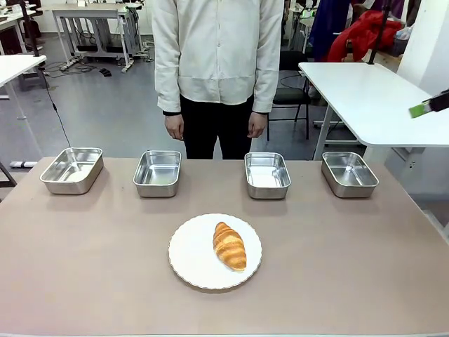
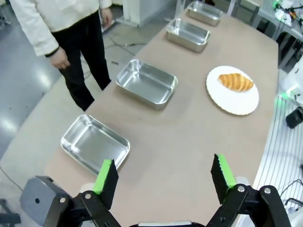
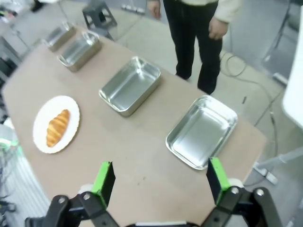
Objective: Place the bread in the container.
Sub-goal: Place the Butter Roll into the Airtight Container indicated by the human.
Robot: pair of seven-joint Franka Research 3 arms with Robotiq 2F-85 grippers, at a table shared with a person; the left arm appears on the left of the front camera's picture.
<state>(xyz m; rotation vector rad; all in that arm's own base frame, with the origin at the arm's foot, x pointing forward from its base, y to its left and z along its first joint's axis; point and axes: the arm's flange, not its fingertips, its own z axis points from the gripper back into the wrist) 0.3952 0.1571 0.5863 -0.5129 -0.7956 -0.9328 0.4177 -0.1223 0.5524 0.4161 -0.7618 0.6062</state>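
Work surface: a flat table (image 1: 84, 274) with a matte, beige-brown top.

Bread (image 1: 229, 246): a golden-brown croissant with a glossy, ridged crust, tapered at both ends. It lies on a round white plate (image 1: 188, 261) with a finely scalloped rim, right of the plate's middle. The plate sits at the middle of the table, nearer the robot's side. Nothing holds the bread.

Containers: four rectangular pans of shiny stainless steel, with rounded corners and rolled rims, stand in a row along the far side. From the robot's left they are the leftmost pan (image 1: 72, 169), second pan (image 1: 158, 173), third pan (image 1: 267, 175) and rightmost pan (image 1: 349, 173). All stand apart from one another and from the plate. Their polished floors reflect the light.

Left gripper (image 2: 164, 165): jaws spread wide, green pads facing each other, nothing between them. It hangs above the table's left end, well apart from the bread (image 2: 235, 82).

Right gripper (image 3: 159, 166): jaws fully spread, no object gripped. It hangs above the table's right end, with the bread (image 3: 57, 127) well away.

Person (image 1: 217, 56): stands at the far side in a cream jacket and black trousers, with both hands hanging at the sides
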